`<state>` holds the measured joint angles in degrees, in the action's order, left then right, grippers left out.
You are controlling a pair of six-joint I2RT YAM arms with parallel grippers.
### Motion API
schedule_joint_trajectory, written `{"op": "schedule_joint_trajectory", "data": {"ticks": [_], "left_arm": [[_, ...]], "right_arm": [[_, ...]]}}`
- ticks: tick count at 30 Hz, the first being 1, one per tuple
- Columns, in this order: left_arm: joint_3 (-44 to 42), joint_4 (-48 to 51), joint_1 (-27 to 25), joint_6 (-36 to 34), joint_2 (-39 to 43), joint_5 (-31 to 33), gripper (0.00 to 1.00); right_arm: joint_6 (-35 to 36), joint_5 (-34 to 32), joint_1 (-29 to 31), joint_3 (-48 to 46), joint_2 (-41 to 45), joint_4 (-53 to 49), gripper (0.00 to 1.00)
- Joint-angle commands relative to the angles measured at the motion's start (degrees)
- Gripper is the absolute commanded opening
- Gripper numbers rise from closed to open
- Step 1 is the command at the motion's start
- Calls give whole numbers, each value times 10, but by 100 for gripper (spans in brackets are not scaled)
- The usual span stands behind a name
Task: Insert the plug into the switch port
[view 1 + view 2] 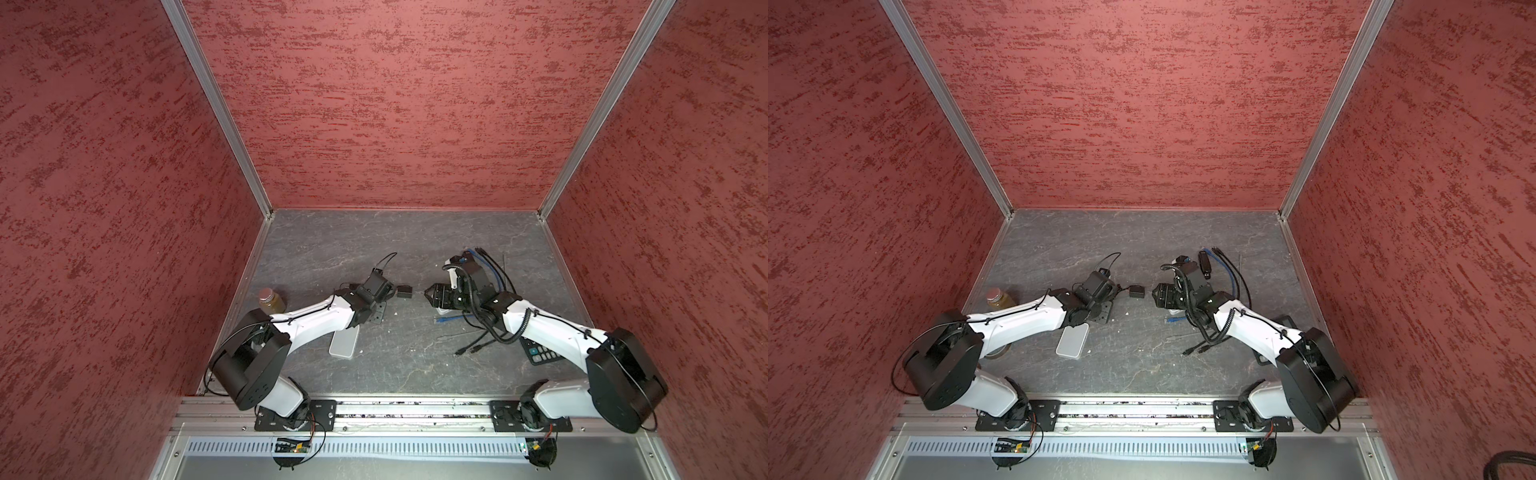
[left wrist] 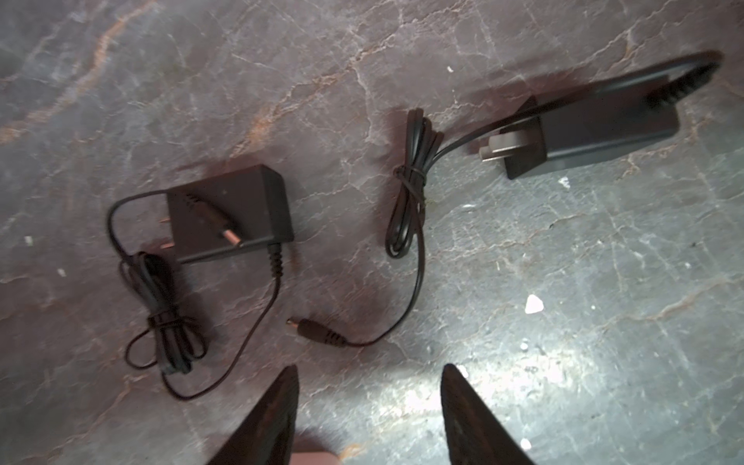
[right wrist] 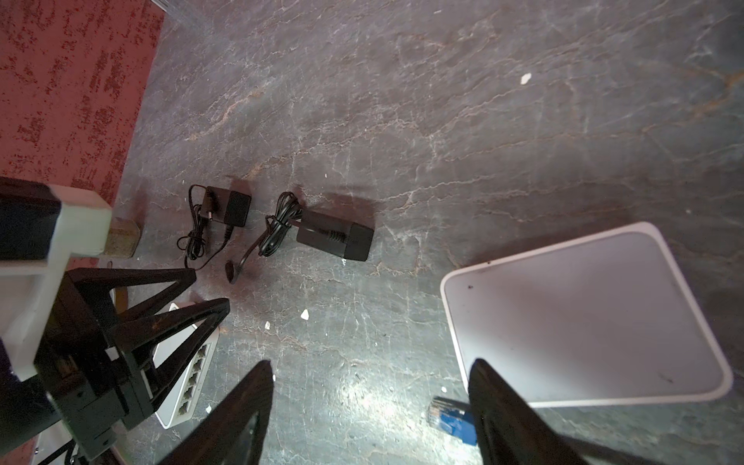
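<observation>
Barrel plug (image 2: 318, 332) lies flat and loose on the table (image 2: 563, 282), on the end of the cord from the larger adapter (image 2: 604, 129). The smaller adapter (image 2: 241, 205) sits just beside it with its own plug resting on its body, so don't mix them up.

Left gripper (image 2: 368, 368) is spread with nothing between the fingers. The loose plug is just ahead of the tips, off toward one finger.

Key relation: the plug's long axis runs nearly along the line joining the two fingertips. Closing as-is would pinch it end to end, so I'd expect a wrist roll first. Left arm is clearly the nearer one.

Right gripper (image 3: 372, 362) is also spread and empty. It hovers near a white box (image 3: 583, 314) and a blue network plug (image 3: 451, 414), well apart from the barrel plug.

Switch (image 3: 189, 358) sits under the left arm, port row visible in the right wrist view. Can't tell which socket takes the barrel plug, too small.

Nothing grasped yet, insertion not started.
</observation>
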<state>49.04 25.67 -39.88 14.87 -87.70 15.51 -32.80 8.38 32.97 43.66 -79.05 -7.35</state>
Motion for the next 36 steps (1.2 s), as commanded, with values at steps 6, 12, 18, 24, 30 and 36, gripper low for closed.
{"op": "schedule_joint_trajectory", "data": {"ticks": [6, 12, 18, 24, 30, 36], "left_arm": [[37, -25, 24, -26, -50, -28, 42], [61, -23, 30, -40, -85, -43, 34], [89, -12, 32, -40, -99, -59, 9], [115, -17, 43, 0, -84, -127, 0], [140, -42, 56, 81, -80, -224, 0], [137, -109, 53, 170, -78, -253, 0]], "right_arm": [[-1, 0, 3, 16, -15, 22, 78], [6, -7, 3, 13, -16, 21, 78], [16, -9, 3, 7, -18, 30, 78], [34, 4, 3, -21, -2, 72, 78], [56, 23, 4, -54, 19, 123, 76], [39, 89, 3, -77, 29, 186, 73]]}}
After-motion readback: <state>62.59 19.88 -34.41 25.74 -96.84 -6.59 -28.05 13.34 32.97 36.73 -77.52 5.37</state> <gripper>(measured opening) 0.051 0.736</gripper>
